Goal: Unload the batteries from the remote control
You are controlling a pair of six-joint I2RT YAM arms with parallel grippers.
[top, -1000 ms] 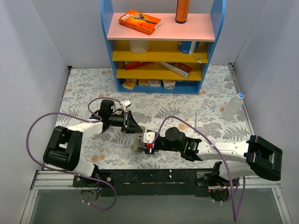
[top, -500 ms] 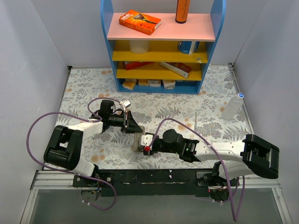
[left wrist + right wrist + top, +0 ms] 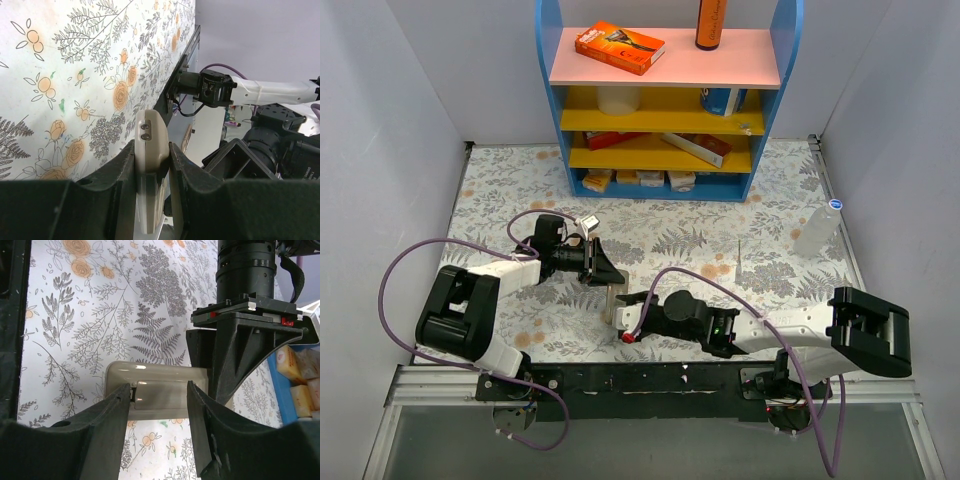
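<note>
Two arms met just in front of their bases, near the middle of the flowered worktop (image 3: 770,220). The left gripper (image 3: 152,146) was clenched on the remote control (image 3: 150,131). Its black jaws pressed the bar's two broad faces, and the bar lay roughly flat, clear of the worktop. The rounded end with two small screws set in it stuck out toward the shelf side, and the rest of the bar ran toward the near edge of the worktop.

From the right wrist view, the right gripper (image 3: 159,392) faced the left one head-on and straddled the remote control crosswise. Its jaws were spread to about the width of a paler panel on the near face. Whether they pinched that panel or merely flanked it could not be told. The left gripper's fingers closed on the bar just right of the right-hand jaw.

No batteries showed in any view. One of the remote control's long faces, with its paler panel, was largely in view.

Farther back stood a blue shelf unit (image 3: 548,100), with an orange box (image 3: 619,47) on its pink top board. A clear bottle (image 3: 818,228) stood at the right edge of the worktop, well apart from both arms.
</note>
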